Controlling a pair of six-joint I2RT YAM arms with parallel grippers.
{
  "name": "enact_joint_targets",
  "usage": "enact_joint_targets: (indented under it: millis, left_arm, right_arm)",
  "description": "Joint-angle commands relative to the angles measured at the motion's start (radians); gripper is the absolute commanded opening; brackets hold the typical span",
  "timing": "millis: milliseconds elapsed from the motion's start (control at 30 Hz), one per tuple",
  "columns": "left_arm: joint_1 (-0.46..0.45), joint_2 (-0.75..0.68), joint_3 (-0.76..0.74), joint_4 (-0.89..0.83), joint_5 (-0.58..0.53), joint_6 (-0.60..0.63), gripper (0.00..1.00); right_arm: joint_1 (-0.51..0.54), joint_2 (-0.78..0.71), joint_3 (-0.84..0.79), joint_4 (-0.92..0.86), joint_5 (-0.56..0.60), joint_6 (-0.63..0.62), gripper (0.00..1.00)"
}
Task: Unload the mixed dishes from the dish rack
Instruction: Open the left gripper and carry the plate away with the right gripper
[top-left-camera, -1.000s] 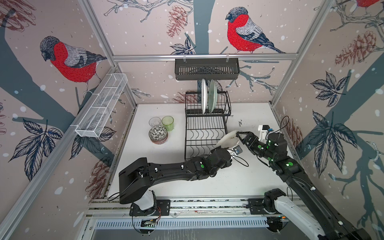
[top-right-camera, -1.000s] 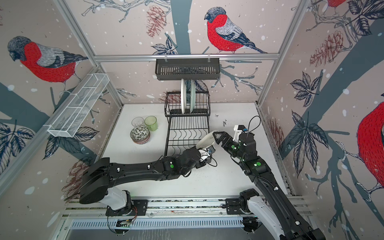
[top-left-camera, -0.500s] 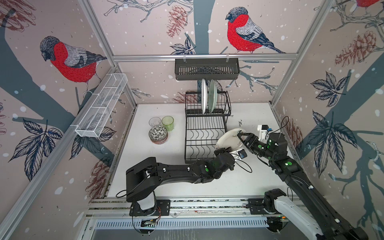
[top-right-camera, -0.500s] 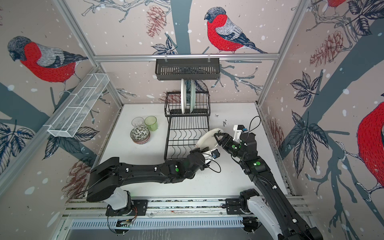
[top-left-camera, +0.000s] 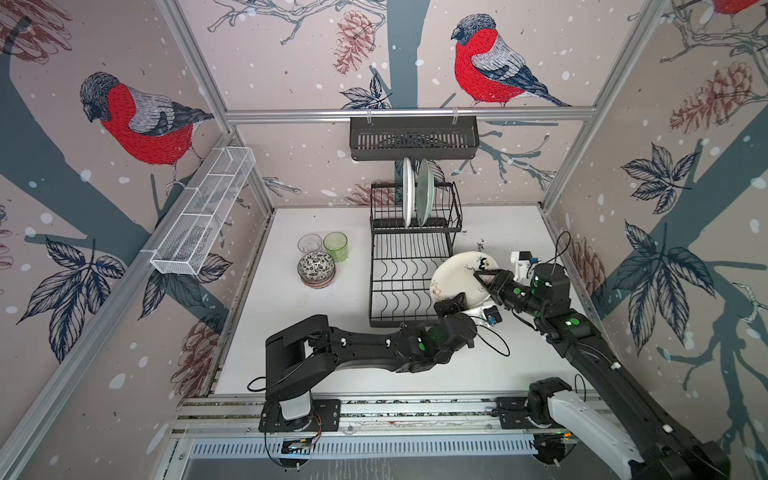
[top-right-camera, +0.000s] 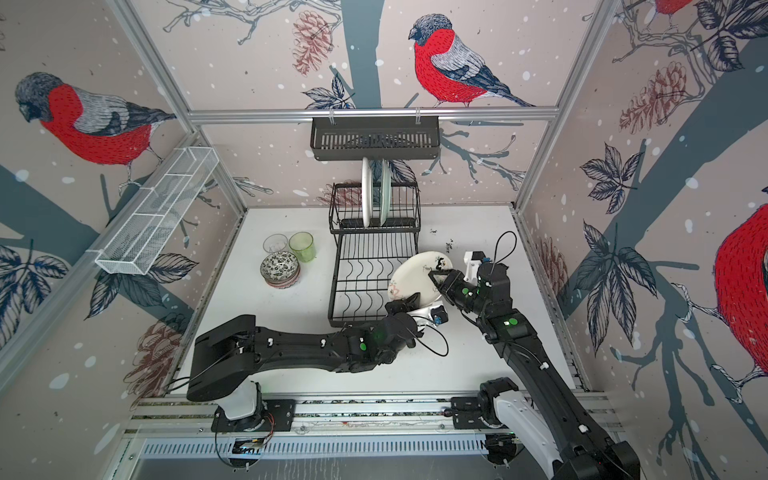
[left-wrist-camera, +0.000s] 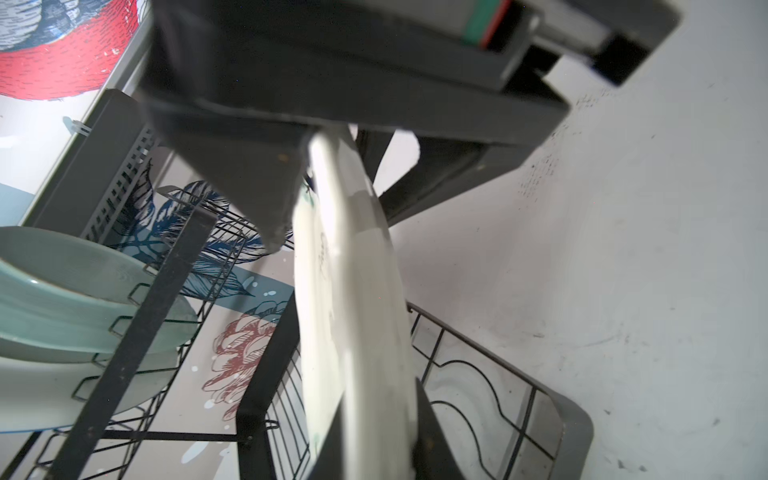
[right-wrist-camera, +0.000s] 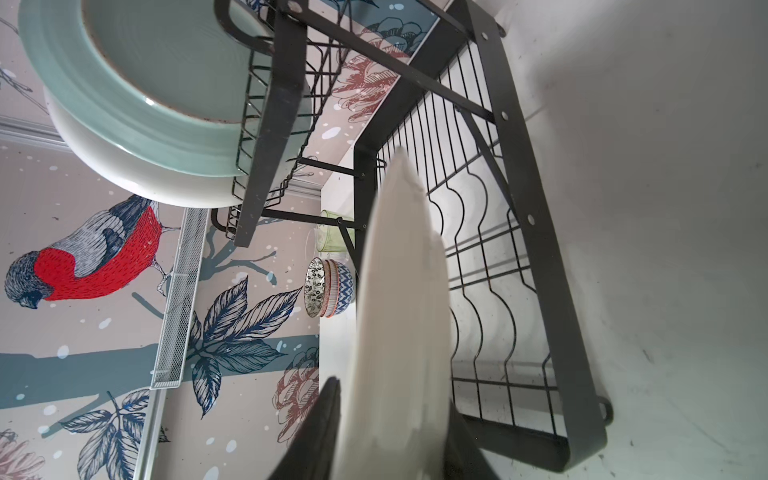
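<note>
A: Handover stage? Cream flower-printed ceramic plate pinched by left gripper, with right gripper closing on it, tilted at black two-level wire dish rack edge
B: Probably; next, release left grip, then lay flat

The left arm stretches low along the front of the dish rack. The left gripper sits at the rack's front right corner, jaws pinched on the near rim of the cream plate. The right arm reaches in from the rack's right. The right gripper has its jaws closing on the plate's right rim.
</note>
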Motion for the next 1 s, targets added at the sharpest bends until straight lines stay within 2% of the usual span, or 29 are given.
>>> enact_joint_targets:
  millis: [0,133,167,200,267,300,367,400,500,533,767,967]
  left_arm:
    - [-0.001,0.000,0.009,0.163,0.006,-0.050,0.00]
    - [-0.001,0.016,0.014,0.180,-0.016,-0.041,0.00]
    - [-0.002,0.021,0.017,0.184,-0.026,-0.037,0.02]
    - [-0.002,0.028,0.019,0.191,-0.044,-0.031,0.09]
    - [-0.001,0.033,0.021,0.202,-0.059,-0.025,0.16]
    - [-0.002,0.030,0.018,0.210,-0.061,-0.025,0.25]
    - [-0.002,0.024,0.013,0.212,-0.061,-0.033,0.54]
    - [-0.001,0.022,0.010,0.215,-0.060,-0.039,0.65]
    - [-0.002,0.011,0.004,0.211,-0.051,-0.060,0.87]
    - [-0.002,0.007,0.004,0.210,-0.046,-0.066,0.97]
    - [0.002,-0.030,-0.016,0.206,-0.012,-0.116,0.98]
    - [0.011,-0.061,-0.031,0.166,0.007,-0.169,0.98]
  right_arm:
    - [-0.007,0.004,-0.003,0.073,-0.007,-0.084,0.19]
    - [-0.015,0.014,-0.002,0.062,-0.007,-0.079,0.04]
    - [-0.021,0.016,-0.003,0.062,-0.007,-0.079,0.03]
    - [-0.026,0.017,-0.004,0.062,-0.009,-0.076,0.03]
    - [-0.035,0.017,-0.008,0.064,-0.010,-0.077,0.02]
    - [-0.039,0.017,-0.009,0.068,-0.010,-0.078,0.02]
    - [-0.044,0.017,-0.015,0.076,-0.010,-0.075,0.01]
    - [-0.048,0.017,-0.016,0.076,-0.011,-0.072,0.01]
    - [-0.062,0.011,-0.023,0.083,-0.012,-0.068,0.00]
    - [-0.067,0.009,-0.026,0.086,-0.013,-0.067,0.00]
    - [-0.108,-0.009,-0.044,0.100,-0.010,-0.058,0.00]
    - [-0.193,-0.010,-0.061,0.101,-0.015,-0.091,0.00]
